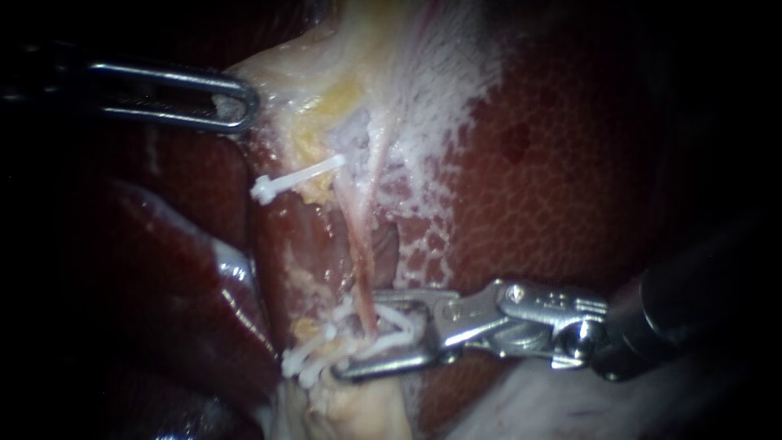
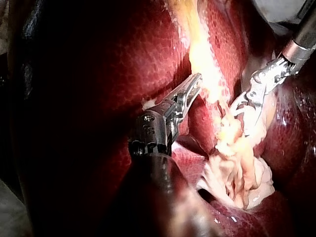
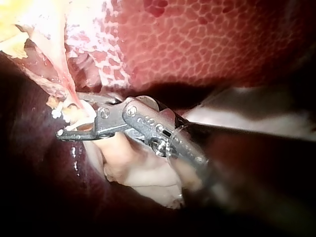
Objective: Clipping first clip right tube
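A thin pink tube point(image 1: 364, 261) runs down from pale, yellowish tissue point(image 1: 342, 73) between the liver lobes. My right instrument point(image 1: 383, 332) comes in from the lower right. Its jaws stand around the lower end of this tube, with a white clip point(image 1: 399, 319) held between them. In the right wrist view the same jaws point(image 3: 69, 121) straddle the tube beside white clip ends. My left instrument point(image 1: 232, 104) enters from the upper left, its jaws shut on the pale tissue and holding it taut. The left wrist view shows that grip point(image 2: 190, 91).
Another white clip point(image 1: 297, 178) sits across a tube to the left, higher up. Several white clip ends point(image 1: 314, 358) bunch just left of my right jaws. Mottled red liver point(image 1: 570, 163) fills the right side, and a dark, wet lobe point(image 1: 187, 293) lies at lower left.
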### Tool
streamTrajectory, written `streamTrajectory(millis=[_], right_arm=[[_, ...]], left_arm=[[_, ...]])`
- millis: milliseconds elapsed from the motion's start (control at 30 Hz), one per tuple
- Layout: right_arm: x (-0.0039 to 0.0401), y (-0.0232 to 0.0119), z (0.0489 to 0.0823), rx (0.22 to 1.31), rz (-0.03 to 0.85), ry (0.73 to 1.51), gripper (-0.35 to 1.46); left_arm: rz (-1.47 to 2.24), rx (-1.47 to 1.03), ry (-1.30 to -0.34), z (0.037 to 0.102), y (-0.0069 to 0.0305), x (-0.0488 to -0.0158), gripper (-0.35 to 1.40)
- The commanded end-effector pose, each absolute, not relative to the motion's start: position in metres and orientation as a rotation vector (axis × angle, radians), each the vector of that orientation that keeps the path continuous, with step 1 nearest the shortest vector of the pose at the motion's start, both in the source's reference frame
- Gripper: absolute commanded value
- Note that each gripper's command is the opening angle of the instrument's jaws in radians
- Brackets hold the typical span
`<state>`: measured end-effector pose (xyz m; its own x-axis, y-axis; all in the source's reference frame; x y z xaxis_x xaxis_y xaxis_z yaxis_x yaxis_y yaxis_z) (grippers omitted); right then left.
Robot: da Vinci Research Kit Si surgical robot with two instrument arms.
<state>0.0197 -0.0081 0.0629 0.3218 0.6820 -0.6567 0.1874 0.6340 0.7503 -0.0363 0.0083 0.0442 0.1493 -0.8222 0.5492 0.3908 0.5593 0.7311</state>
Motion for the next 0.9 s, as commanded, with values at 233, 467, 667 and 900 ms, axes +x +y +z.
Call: streamTrajectory(millis=[233,467,667,900], right_arm=[[0.0197,-0.0079,0.0627,0.909,0.362,1.242,0.37],[0.0197,-0.0078,0.0628,0.889,0.388,1.242,0.34],[0.0197,-0.0075,0.0632,0.906,0.414,1.231,0.2],[0.0192,-0.0065,0.0643,0.95,0.482,1.201,-0.35]], left_arm=[[-0.92,0.474,-1.105,0.0442,0.0083,-0.0363,-0.3],[-0.92,0.474,-1.105,0.0442,0.0083,-0.0363,-0.3],[-0.921,0.471,-1.105,0.0442,0.0083,-0.0364,-0.3],[-0.921,0.471,-1.105,0.0443,0.0082,-0.0364,-0.3]])
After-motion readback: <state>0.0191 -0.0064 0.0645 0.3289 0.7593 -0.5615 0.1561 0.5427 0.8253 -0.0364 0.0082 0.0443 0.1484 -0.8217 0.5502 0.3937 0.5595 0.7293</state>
